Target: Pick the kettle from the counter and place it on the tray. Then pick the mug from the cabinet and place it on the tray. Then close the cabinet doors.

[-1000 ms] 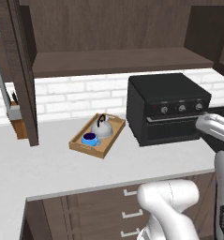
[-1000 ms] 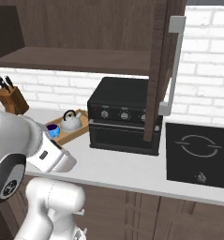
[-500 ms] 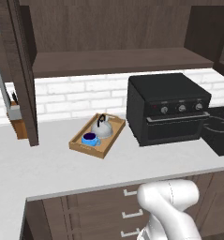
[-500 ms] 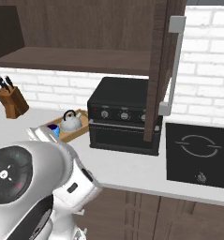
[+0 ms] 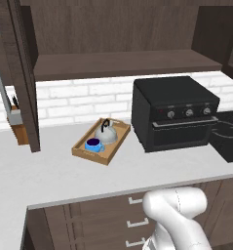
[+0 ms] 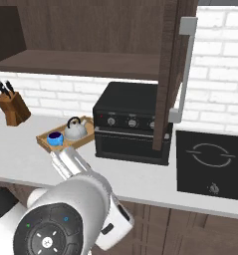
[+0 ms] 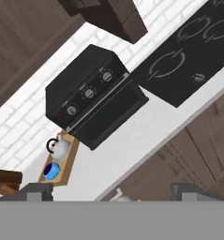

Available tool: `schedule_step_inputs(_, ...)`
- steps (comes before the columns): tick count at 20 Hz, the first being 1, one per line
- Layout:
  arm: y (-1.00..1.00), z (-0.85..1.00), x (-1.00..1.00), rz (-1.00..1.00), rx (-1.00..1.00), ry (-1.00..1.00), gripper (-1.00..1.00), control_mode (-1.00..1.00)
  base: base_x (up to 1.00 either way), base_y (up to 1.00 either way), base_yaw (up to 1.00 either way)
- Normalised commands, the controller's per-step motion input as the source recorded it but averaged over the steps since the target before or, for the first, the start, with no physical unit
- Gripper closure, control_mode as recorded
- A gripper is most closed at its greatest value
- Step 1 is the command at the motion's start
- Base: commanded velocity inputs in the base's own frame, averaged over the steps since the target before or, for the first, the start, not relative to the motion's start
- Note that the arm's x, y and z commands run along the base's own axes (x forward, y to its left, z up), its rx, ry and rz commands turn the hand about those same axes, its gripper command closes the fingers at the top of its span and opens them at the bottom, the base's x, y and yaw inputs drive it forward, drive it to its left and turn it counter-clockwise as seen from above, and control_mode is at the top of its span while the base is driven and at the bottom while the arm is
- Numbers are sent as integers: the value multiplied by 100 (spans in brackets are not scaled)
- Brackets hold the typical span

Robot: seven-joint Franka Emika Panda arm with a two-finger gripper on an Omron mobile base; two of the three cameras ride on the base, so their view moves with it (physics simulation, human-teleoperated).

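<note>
The silver kettle [image 5: 107,132] and the blue mug [image 5: 93,144] both sit in the wooden tray [image 5: 85,150] on the counter [image 5: 54,171], left of the oven. The right base view shows the same kettle [image 6: 75,129], mug [image 6: 55,138] and tray [image 6: 42,139]. Above, the cabinet [image 5: 123,63] has a bare shelf, and its doors stand open: the left door [image 5: 24,73] and the right door [image 6: 169,74]. In the hand view my gripper [image 7: 114,193] is open and holds nothing. It looks from high up and far off at the kettle [image 7: 61,147] and mug [image 7: 51,170].
A black oven [image 5: 174,117] stands on the counter right of the tray, with a black cooktop [image 6: 210,154] beyond it. A knife block [image 6: 11,107] sits at the far left by the wall. Drawers with silver handles [image 5: 135,223] run below the counter.
My arm has swung: the white-silver hand at the right edge of the left base view has left that frame, and the big joint now sits lower in the right base view. Kettle, mug and tray have not moved.
</note>
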Motion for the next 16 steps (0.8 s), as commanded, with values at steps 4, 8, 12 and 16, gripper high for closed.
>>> schedule_step_inputs(4, -45, -4, 11, 0, 7, 0, -100, -100, 0, 0, 0)
schedule_step_inputs(8, -38, -12, 2, 0, 7, -5, -100, -100, 0, 0, 0)
schedule_step_inputs(12, -39, -13, 4, 0, 9, -6, -100, -100, 0, 0, 0)
schedule_step_inputs(16, -44, -6, 6, 0, 10, -7, -100, -100, 0, 0, 0)
